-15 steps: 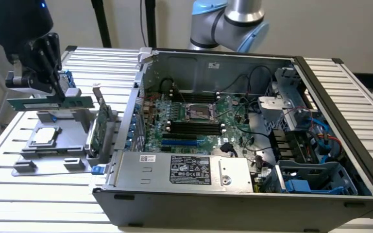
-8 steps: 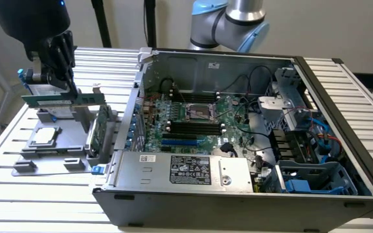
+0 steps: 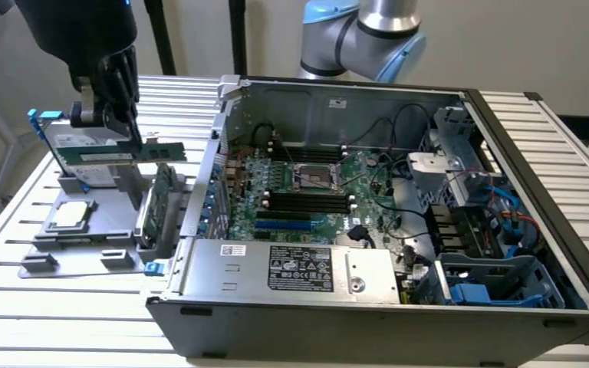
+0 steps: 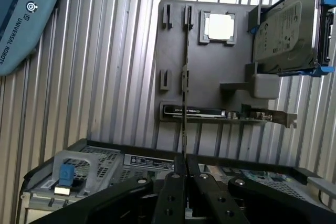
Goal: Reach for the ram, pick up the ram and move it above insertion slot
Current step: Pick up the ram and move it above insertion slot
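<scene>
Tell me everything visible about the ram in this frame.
The ram is a long, thin green circuit-board stick. It sits level, reaching toward the exterior view's right from the gripper, whose black fingers are closed on it. The wrist view shows it edge-on as a thin line. It appears raised above the grey tray, just over the upright expansion card, beside the open computer case.

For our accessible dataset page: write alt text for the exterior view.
A black gripper holds the ram, a narrow green stick, above a gray parts holder at the exterior view's left, beside an open computer case with its motherboard exposed. A hard drive and a processor chip sit in the holder.
</scene>
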`<action>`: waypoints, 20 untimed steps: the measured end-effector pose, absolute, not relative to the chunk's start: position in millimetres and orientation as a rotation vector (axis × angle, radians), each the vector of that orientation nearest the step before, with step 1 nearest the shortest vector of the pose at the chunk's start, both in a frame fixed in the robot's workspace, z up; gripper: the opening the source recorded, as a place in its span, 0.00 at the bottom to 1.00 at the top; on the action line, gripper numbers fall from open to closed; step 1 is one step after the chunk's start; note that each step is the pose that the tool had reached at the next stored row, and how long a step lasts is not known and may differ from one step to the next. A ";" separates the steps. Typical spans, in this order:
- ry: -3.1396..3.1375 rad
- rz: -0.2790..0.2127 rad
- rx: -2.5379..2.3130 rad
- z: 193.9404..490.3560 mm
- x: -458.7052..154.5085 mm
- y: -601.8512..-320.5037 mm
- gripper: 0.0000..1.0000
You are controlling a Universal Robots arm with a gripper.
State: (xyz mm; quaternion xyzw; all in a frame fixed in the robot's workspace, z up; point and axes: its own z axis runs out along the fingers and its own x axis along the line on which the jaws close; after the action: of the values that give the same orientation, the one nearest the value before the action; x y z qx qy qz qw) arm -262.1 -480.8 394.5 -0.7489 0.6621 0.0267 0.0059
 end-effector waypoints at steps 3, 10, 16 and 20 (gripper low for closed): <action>2.071 0.086 -2.343 394.8 -254.8 -478.3 0.12; 2.068 0.092 -2.339 395.5 -237.6 -472.4 0.12; 2.065 0.097 -2.337 396.1 -222.6 -467.2 0.12; 2.064 0.100 -2.335 396.5 -212.5 -463.8 0.12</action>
State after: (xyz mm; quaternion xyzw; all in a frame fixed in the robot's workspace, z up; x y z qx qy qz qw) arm -212.5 -463.8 396.5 -0.7488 0.6619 0.0322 0.0119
